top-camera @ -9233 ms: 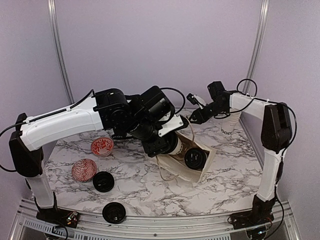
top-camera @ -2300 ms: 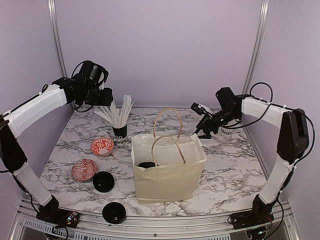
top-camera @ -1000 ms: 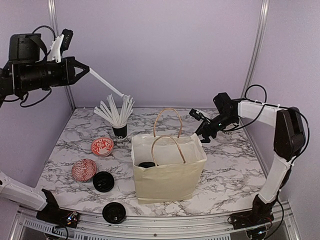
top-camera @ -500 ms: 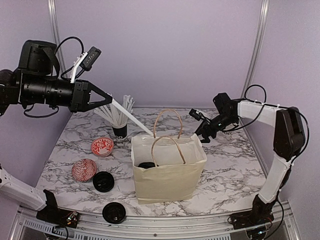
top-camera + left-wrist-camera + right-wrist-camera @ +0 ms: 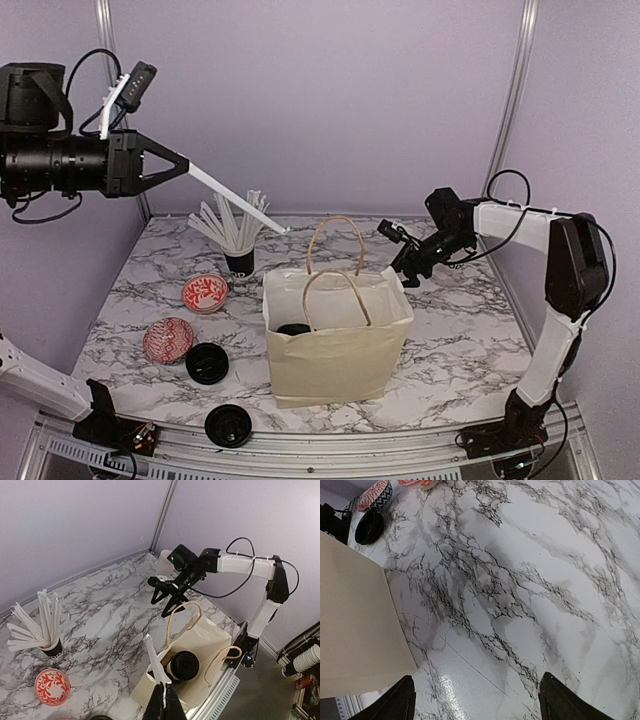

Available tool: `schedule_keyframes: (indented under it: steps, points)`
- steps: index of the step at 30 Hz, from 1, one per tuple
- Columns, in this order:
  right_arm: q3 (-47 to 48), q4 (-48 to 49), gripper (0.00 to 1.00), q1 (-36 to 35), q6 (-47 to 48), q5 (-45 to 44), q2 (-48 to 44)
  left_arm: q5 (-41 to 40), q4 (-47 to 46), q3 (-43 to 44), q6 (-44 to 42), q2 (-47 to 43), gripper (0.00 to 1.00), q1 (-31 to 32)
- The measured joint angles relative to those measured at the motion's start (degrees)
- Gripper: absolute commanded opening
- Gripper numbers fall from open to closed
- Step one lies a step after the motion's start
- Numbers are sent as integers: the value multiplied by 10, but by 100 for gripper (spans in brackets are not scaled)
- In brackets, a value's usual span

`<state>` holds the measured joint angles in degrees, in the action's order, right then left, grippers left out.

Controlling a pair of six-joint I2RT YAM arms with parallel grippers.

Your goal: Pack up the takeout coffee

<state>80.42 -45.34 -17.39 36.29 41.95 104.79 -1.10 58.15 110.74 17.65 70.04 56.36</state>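
Coffee cup (image 5: 184, 665) in bag (image 5: 340, 350), far from left hand (image 5: 187, 165) clenching stick (image 5: 235, 193); right hand (image 5: 400, 252) released.

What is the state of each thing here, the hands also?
Bag: upright, open.
Coffee cup: lidded, inside the bag.
Left hand: shut on a stick, held high.
Right hand: open, empty.
Stick cup: upright, holding sticks.
Two lids: lying loose.
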Motion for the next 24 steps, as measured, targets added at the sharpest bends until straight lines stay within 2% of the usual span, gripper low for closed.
schedule_keyframes:
  steps: [6, 13, 15, 18, 21, 24]
  points:
    - [3, -5, 82, 0, 1, 2, 7, 21, 15, 42, 8, -21, 0, 0]
    - [4, -11, 83, -1, 5, 2, 13, 88, 35, -25, 8, 42, 0, 6]
    - [4, -12, 84, -1, 7, 2, 13, 106, 32, -54, 3, 75, 23, 11]
    - [4, -13, 84, -1, 9, 2, 13, 124, 22, -72, -12, 129, 49, 15]
    - [4, -16, 84, -1, 13, 2, 13, 110, 9, -59, -38, 167, 65, 21]
    - [4, -19, 84, -1, 15, 2, 13, 49, -15, -49, -71, 165, 69, 21]
